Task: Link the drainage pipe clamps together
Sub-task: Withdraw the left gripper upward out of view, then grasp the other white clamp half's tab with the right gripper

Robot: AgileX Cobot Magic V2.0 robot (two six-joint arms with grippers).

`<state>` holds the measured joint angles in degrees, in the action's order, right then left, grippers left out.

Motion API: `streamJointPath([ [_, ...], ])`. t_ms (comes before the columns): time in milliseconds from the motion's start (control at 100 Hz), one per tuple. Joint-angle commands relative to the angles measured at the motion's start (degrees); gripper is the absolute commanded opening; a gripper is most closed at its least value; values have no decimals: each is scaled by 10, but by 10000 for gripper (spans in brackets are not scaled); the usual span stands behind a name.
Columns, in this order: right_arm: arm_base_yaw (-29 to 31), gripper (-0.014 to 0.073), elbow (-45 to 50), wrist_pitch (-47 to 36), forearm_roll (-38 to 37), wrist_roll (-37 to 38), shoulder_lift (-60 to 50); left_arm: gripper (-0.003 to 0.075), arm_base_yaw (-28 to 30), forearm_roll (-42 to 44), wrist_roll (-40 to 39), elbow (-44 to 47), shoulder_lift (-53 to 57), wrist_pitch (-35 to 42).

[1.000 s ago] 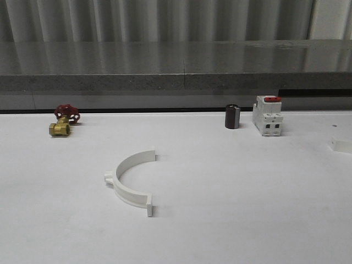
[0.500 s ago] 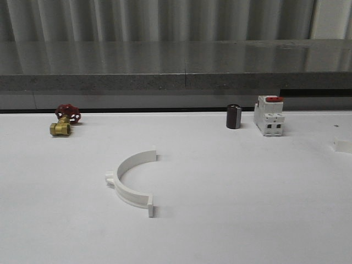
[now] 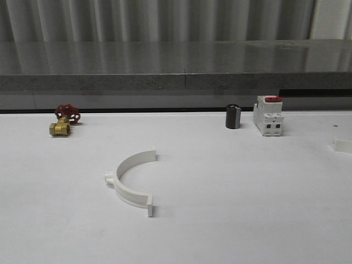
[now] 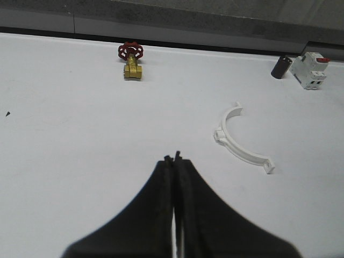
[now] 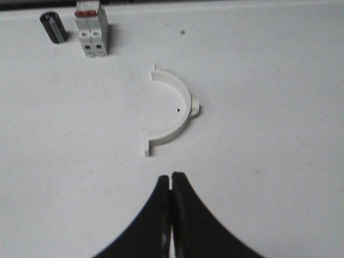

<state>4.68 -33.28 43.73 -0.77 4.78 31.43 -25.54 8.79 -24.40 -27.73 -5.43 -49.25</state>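
Note:
One white half-ring drainage pipe clamp (image 3: 127, 188) lies flat on the white table (image 3: 247, 192), left of centre, its open side facing right. It shows in the left wrist view too as the clamp (image 4: 239, 153), ahead and to the side of my left gripper (image 4: 173, 158), which is shut and empty above bare table. The other half-ring clamp (image 5: 183, 122) lies flat just ahead of my right gripper (image 5: 171, 175), also shut with nothing in it. A cut-off white piece (image 3: 342, 146) sits at the front view's right edge.
Along the back of the table stand a brass valve with a red handwheel (image 3: 64, 122), a dark cylinder (image 3: 232, 116) and a white breaker with a red switch (image 3: 268, 115). A grey ledge (image 3: 176, 82) runs behind them.

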Motion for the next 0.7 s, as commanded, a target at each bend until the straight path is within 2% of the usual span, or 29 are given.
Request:
streamJointPath([
  [0,-1,-41,-50,3,-6,-4,65,-20,1,5,-5,-15,-7,39],
  [60,-1,1,-70,16,-6,-4,112,-20,1,5,-5,-15,-7,39],
  [130,-1,94,-93,25,-6,-4,158,-20,1,5,-5,-15,-7,39],
  [180,-1,189,-106,26,-6,-4,188,-20,1,5,-5,-15,-7,39],
  [300,-1,502,-138,31,-6,-4,252,-20,1,5,-5,-15,-7,39],
  [350,0,581,-155,38,-6,-4,276,-20,1,5,-5,-15,-7,39],
  [400,3,598,-171,54,-5,-4,305,-20,1,5,-5,-15,-7,39],
  [540,28,549,-226,99,-5,-4,381,-20,1,5,-5,-15,-7,39],
  [690,58,549,-275,92,12,-4,463,-20,1,5,-5,-15,-7,39],
])
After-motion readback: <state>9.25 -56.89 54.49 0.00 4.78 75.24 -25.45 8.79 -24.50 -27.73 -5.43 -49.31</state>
